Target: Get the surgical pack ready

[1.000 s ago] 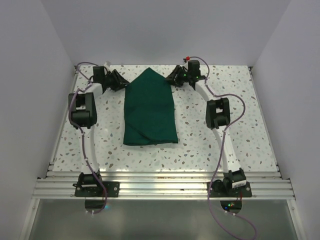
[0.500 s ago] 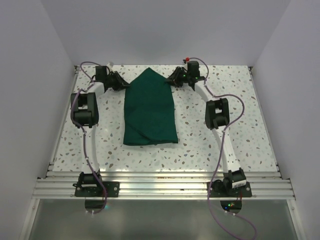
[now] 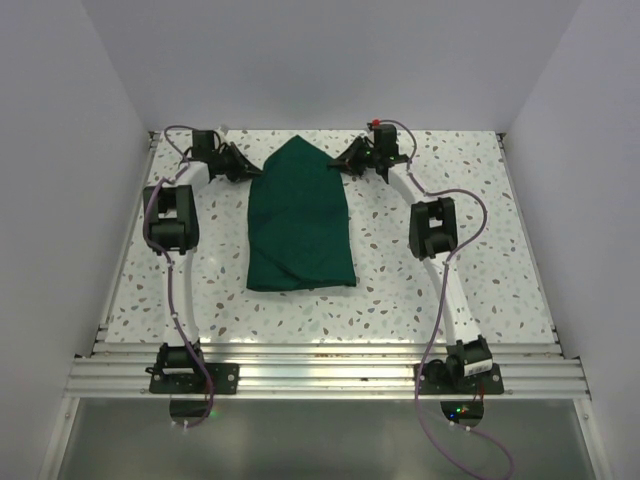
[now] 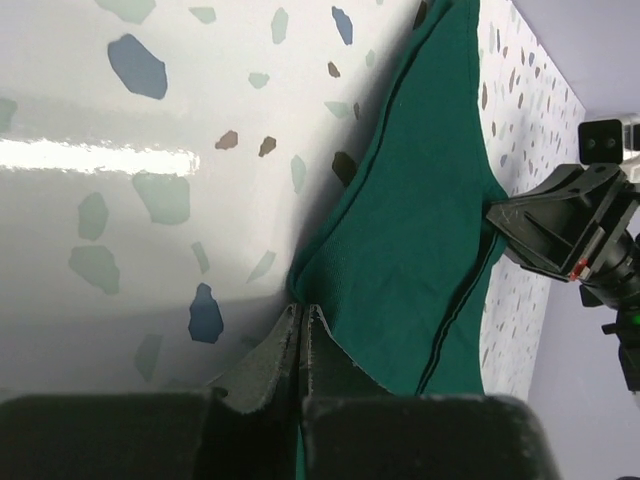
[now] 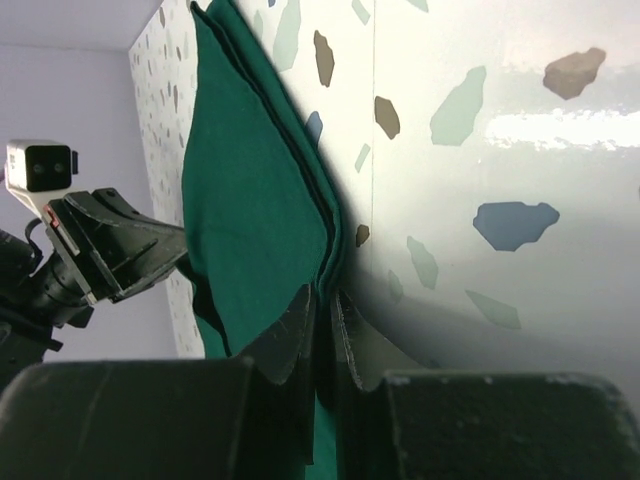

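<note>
surgical pack (image 3: 300,225), left hand (image 4: 302,316), right hand (image 5: 322,300) pinching edges

We take this for a robotics lab cell, bare white walls (image 3: 330,60) boxing a speckled counter (image 3: 500,260), aluminium rail (image 3: 320,372) anchoring cabled robot arms (image 3: 450,290).

The right claw (image 5: 320,296) pinches the folded edge of the green drape (image 5: 250,180) on the speckled table (image 5: 480,150).

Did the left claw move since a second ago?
Yes. The left claw slid a little sideways across the table, closer to the green cloth, and pinched shut on its edge.
</note>
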`<state>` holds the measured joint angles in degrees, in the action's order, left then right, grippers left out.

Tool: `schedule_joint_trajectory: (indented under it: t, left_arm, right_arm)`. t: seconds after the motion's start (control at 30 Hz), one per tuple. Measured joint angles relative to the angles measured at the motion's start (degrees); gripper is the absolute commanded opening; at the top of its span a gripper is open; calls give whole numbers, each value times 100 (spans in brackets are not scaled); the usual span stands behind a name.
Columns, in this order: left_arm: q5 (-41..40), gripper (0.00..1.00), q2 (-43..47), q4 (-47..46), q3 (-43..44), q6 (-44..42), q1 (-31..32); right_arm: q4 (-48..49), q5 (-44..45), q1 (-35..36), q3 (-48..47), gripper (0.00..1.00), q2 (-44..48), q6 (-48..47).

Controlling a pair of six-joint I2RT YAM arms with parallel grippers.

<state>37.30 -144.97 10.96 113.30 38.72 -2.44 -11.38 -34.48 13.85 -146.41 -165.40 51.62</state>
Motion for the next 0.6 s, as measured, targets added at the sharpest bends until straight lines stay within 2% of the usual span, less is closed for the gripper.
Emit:
schedule_joint_trajectory:
  t: [0.2,0.33,0.6]
  left_arm:
    - [168,0,334,223,-131,227,0]
    - [284,0,1167,345,-791,238,2]
    - [446,0,2861,640,-2006,-59,22]
  right_arm:
    - [-70,-50,-2,431,0,341,380]
    - [-234,-332,0,730,0,813,549]
    - [-610,-841,22,2114,0,2535,304]
